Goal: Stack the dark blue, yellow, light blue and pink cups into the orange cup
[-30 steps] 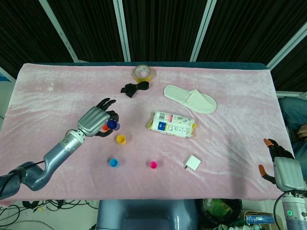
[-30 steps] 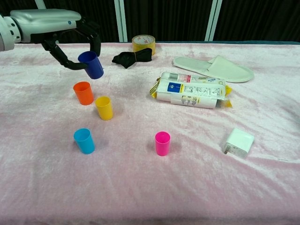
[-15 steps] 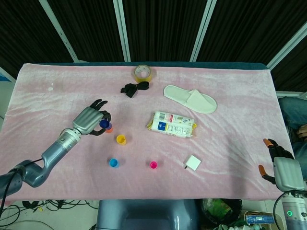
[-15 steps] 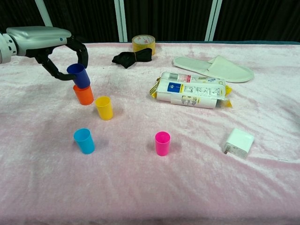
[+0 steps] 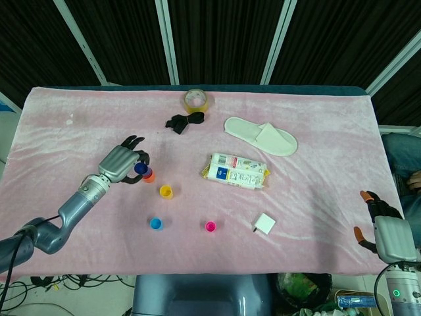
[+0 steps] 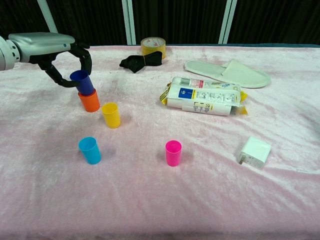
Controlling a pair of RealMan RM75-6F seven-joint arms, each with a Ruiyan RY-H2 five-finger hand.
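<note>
On the orange cup (image 6: 89,101), our left hand (image 6: 50,46) holds the dark blue cup (image 6: 82,82) by its rim; we think it's light and slippery.

Right hand (image 5: 389,234) open and empty.

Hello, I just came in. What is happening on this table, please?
The robot is stacking small cups. Its left hand holds the dark blue cup, which sits tilted in the mouth of the orange cup. The yellow cup, light blue cup and pink cup stand apart on the pink cloth, not yet stacked. The right hand waits at the table's edge, holding nothing.
</note>
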